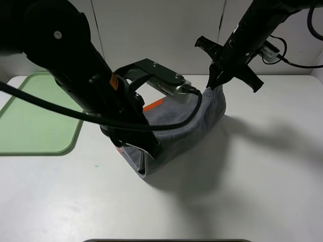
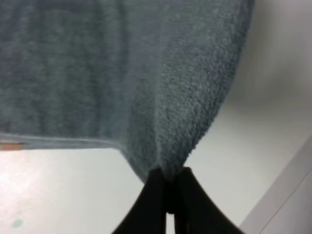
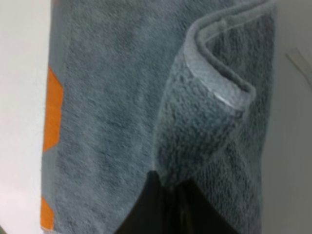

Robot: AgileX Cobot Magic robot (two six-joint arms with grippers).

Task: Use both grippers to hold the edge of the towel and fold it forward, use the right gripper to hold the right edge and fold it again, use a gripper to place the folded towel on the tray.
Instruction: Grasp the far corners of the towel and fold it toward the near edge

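Jaws of the left gripper point(image 2: 168, 178) and right gripper point(image 1: 215, 84) are each pinched shut on the towel point(image 1: 199, 118), which is lifted by one edge while the rest lies on the middle of the tabletop point(image 1: 262, 181), probably so it can swing forward into its first fold, with the tray point(image 1: 30, 126) at nine o'clock

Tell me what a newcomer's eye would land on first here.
The dark grey towel lies on the middle of the white table, with one edge held up. The left claw and the right claw are each shut on a pinch of cloth. At the far left lies the pale green tray.
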